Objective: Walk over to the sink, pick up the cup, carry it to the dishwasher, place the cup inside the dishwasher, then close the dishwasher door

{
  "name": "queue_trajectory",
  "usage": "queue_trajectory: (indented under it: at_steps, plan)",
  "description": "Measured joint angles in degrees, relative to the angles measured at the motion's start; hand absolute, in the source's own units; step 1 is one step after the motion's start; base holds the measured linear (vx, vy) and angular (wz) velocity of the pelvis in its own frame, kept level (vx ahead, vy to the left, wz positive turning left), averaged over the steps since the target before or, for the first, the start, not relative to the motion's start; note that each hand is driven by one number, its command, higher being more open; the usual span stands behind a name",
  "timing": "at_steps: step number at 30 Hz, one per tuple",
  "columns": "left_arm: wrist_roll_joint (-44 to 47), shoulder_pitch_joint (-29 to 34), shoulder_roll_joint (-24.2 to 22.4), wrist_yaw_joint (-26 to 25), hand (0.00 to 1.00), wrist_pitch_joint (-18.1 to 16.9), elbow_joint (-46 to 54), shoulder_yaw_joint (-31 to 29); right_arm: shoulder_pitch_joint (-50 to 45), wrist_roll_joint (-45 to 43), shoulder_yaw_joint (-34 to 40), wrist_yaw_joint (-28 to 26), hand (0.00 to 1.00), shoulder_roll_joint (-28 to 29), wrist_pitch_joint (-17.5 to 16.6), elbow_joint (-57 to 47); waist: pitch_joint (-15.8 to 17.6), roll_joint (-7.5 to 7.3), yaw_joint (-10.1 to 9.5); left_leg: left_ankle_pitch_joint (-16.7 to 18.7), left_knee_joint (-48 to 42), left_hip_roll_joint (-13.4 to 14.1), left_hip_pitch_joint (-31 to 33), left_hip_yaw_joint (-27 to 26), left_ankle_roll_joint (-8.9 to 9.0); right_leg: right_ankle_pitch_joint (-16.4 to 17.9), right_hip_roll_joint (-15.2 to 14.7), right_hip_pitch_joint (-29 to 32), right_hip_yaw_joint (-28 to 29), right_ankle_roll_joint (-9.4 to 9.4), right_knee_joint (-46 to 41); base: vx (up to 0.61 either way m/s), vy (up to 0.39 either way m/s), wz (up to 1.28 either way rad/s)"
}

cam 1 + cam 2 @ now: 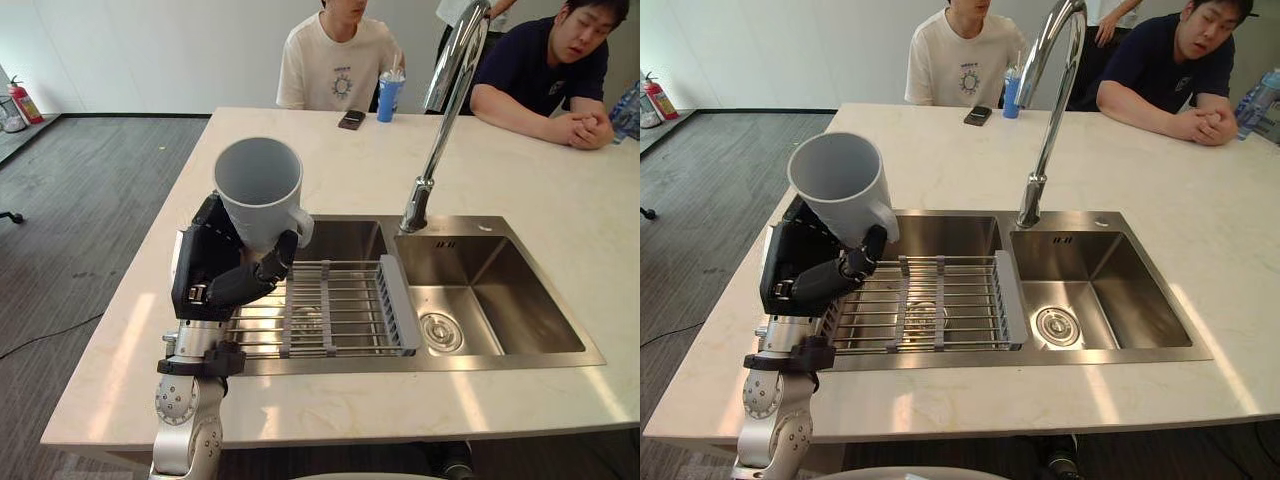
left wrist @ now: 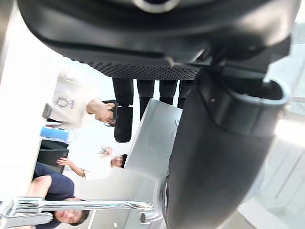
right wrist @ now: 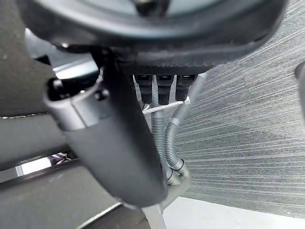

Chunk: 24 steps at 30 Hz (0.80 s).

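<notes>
Left hand: the left hand [image 1: 215, 278] is rising from the lower left of the frame and is clamping its fingers and thumb round the lower part of the cup
Cup: the grey cup [image 1: 258, 188] is sitting in that grip at left centre of the frame, its open mouth facing up toward the camera, its handle turned to the lower right just beside the thumb
Sink: the steel double sink [image 1: 520, 360] is lying across the middle of the frame, set into the pale desk [image 1: 560, 180]
Rack: a wire rack [image 1: 330, 310] is spanning the left basin, just right of the hand
Faucet: a tall chrome faucet [image 1: 440, 110] is arching up from behind the basins toward the top of the frame
Right hand: the right hand [image 3: 143, 28] is hanging near grey hoses [image 3: 164, 138] over grey floor [image 3: 248, 119]; it is apart
Onlookers: a person in a white shirt [image 1: 335, 60] and a person in a dark shirt [image 1: 540, 65] are sitting at the desk's far edge, top of the frame
Also there: a blue drink [image 1: 389, 97] and a phone [image 1: 351, 119] are resting between them
</notes>
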<state>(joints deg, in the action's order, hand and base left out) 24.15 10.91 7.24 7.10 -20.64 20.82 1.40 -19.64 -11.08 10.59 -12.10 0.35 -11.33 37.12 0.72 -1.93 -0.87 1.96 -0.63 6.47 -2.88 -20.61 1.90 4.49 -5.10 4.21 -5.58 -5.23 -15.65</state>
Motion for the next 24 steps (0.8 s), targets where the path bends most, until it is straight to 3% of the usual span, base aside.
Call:
queue_trajectory:
  at_steps: [1,2,3,4,5,6,8,9,13,15,16,17,19,21,22,24]
  plan:
    - [-0.1,0.0,-0.4,-0.4,0.3,-0.3,0.0,-0.1,0.1,0.0,0.0,0.2,0.9,0.0,0.0,-0.1,0.2,0.32,-0.16,0.0,-0.3,0.1,0.4,-0.2,-0.44,0.8,-0.3,0.9,0.0,-0.49,-1.8,-0.04,-0.024,0.02]
    - [-0.6,0.2,-1.0,-1.1,0.3,-0.6,-0.5,-0.5,0.3,0.0,-0.2,0.9,0.9,-0.1,0.1,-0.2,0.5,0.21,-0.16,0.1,-1.5,-0.1,0.7,-0.3,-0.98,4.8,-1.8,3.4,-0.7,-0.5,-11.7,0.0,-0.029,0.16]
    - [-0.8,1.3,-1.7,-2.0,0.3,-0.8,-1.0,-1.0,0.0,-0.1,-0.3,1.8,0.9,-0.2,0.3,-0.2,0.4,0.03,-0.44,0.3,-3.6,-0.5,1.1,0.0,-1.02,6.0,-2.9,2.9,-1.0,-0.88,-17.3,0.02,-0.038,0.21]
    - [-0.9,1.9,-1.8,-2.5,0.3,-1.1,-1.0,-1.3,-0.1,-0.1,-0.4,2.1,0.9,-0.2,0.3,-0.2,0.2,-0.25,-0.67,0.6,-4.8,-0.8,1.7,0.1,-1.15,6.1,-3.3,2.2,-0.9,-0.85,-17.2,0.05,-0.07,0.12]
    - [-1.0,2.4,-2.4,-3.3,0.3,-1.3,-1.1,-2.1,0.4,-0.2,-0.8,2.8,0.9,-0.6,-0.1,-0.2,0.0,-0.5,-1.66,0.9,-7.6,-0.9,3.9,0.3,-1.24,6.5,-2.7,1.3,-1.0,-0.86,-12.5,0.02,-0.07,-0.04]
    - [-1.0,2.2,-2.7,-3.6,0.3,-1.7,-1.1,-2.2,1.0,-0.3,-0.9,3.4,0.9,-0.9,-0.6,-0.3,0.0,0.28,-3.17,0.9,-9.7,-0.2,6.5,0.8,-1.26,6.0,-1.6,-0.9,-0.9,-0.92,-5.8,0.0,-0.074,-0.05]
    - [-0.8,1.6,-2.6,-3.6,0.3,-2.0,-1.1,-2.3,1.9,-0.3,-0.8,4.1,0.9,-1.2,-1.3,-0.3,0.4,0.71,-3.74,1.7,-12.0,0.4,9.0,2.0,-0.73,5.5,-0.8,-4.5,-1.3,0.01,3.2,-0.07,-0.061,0.13]
    - [-0.6,1.6,-2.6,-3.3,0.3,-1.8,-1.3,-2.1,2.8,-0.3,-0.8,4.6,0.9,-1.7,-1.4,-0.3,1.4,1.87,-3.6,2.4,-13.5,1.7,9.3,2.9,-0.16,4.3,0.2,-6.3,-1.9,1.24,5.7,-0.13,-0.055,0.17]
    - [-0.3,1.7,-2.2,-2.9,0.3,-1.6,-1.2,-2.1,3.3,-0.3,-1.8,5.0,0.9,-2.4,-1.1,-0.9,2.2,3.43,-3.26,2.8,-16.1,3.7,10.3,3.8,0.11,4.0,1.5,-5.7,-2.4,2.15,3.5,-0.2,-0.049,0.02]
    - [0.2,1.9,-2.3,-2.5,0.3,-1.7,-1.0,-2.0,3.3,-0.3,-2.1,4.8,0.9,-3.0,-0.9,-2.4,1.9,3.16,-2.7,2.9,-13.8,2.8,10.8,3.3,0.41,4.0,0.5,-3.8,-2.6,2.53,2.0,-0.23,-0.003,0.13]
    - [0.6,1.9,-2.3,-2.1,0.3,-1.7,-0.9,-1.8,3.3,-0.4,-2.0,4.8,0.9,-2.6,-0.9,-3.1,1.8,1.49,-2.24,4.0,-16.3,2.4,11.0,1.8,-2.48,3.6,-1.2,-2.8,-3.4,3.29,2.5,-0.2,0.032,0.21]
    - [0.6,2.0,-2.1,-1.6,0.3,-1.7,-0.8,-0.8,3.1,-0.7,-1.9,5.2,0.9,-2.9,-0.9,-3.3,1.8,1.31,-2.04,5.1,-22.0,3.3,10.6,1.0,-3.81,2.9,-2.3,-2.9,-3.9,3.08,2.6,-0.18,0.03,0.28]
    - [0.6,2.0,-2.5,0.3,0.3,-1.7,-0.8,0.9,1.5,-1.0,-1.9,5.7,0.9,-3.5,-1.0,-4.7,0.7,2.47,-0.58,6.1,-23.8,4.9,7.5,1.2,-1.99,2.4,-2.9,-3.1,-6.0,2.51,3.2,-0.13,0.082,0.5]
    - [0.6,1.8,-3.3,1.9,0.3,-2.3,-1.1,3.2,0.9,-1.1,-1.9,5.9,0.9,-3.8,-1.3,-4.9,-0.3,4.01,0.7,8.0,-16.1,4.9,3.4,3.3,0.93,1.8,-3.1,-1.9,-7.4,1.45,3.4,-0.11,0.238,0.5]
    - [0.7,1.5,-2.9,2.2,0.3,-2.8,-1.9,4.2,1.4,-1.1,-1.9,5.9,0.9,-3.5,-1.2,-3.8,-0.8,4.11,0.61,6.9,-11.1,3.5,2.4,3.2,3.36,1.4,-3.6,-0.7,-7.2,0.84,3.1,-0.11,0.226,0.14]
    - [0.6,1.5,-1.8,2.1,0.3,-3.0,-5.6,5.1,0.9,-1.1,-2.7,5.7,0.9,-1.2,-1.2,-2.7,-0.9,2.13,0.69,4.4,-6.5,0.4,1.5,3.3,2.34,-0.6,-5.5,-0.6,-7.3,0.11,5.0,-0.09,0.189,0.1]
